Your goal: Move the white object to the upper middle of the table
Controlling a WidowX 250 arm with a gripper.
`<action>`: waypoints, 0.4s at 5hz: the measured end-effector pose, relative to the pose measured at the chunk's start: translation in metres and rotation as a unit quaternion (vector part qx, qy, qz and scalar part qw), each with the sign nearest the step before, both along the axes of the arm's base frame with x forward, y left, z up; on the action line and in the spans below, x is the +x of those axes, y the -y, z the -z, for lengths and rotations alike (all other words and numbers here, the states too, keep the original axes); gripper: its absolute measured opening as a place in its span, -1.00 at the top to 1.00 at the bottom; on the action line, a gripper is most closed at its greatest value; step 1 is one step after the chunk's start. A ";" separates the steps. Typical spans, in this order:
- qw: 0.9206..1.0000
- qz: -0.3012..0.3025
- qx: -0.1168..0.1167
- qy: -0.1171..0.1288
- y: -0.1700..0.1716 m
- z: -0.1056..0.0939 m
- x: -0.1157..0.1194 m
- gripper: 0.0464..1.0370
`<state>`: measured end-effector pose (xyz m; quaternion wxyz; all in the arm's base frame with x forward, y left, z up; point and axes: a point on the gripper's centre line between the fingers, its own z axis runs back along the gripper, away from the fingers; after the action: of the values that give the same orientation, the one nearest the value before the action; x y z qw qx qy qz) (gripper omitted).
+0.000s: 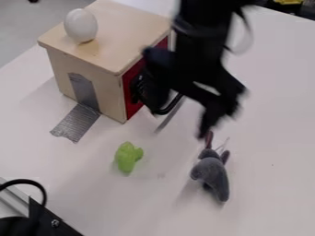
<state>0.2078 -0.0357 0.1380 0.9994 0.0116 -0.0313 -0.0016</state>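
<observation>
My black gripper [216, 108] hangs blurred over the table, right of the wooden box and just above a grey plush toy. The white egg-shaped object [80, 25] stands upright on top of the box, near its left corner, well to the left of the gripper and apart from it. The white table [271, 152] stretches around the box and on to the right.
The wooden box [89, 62] has a red side and grey tape running down onto the table. In front lie a green toy [128, 157] and the grey plush toy [212, 176]. Black equipment [46, 219] stands at the lower left corner.
</observation>
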 end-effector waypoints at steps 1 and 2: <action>1.000 -0.012 0.002 0.025 -0.041 -0.023 0.012 -0.93; 0.999 -0.017 0.008 0.046 -0.093 -0.043 0.021 -0.93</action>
<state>0.2287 0.0573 0.1812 0.9967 0.0201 -0.0771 0.0156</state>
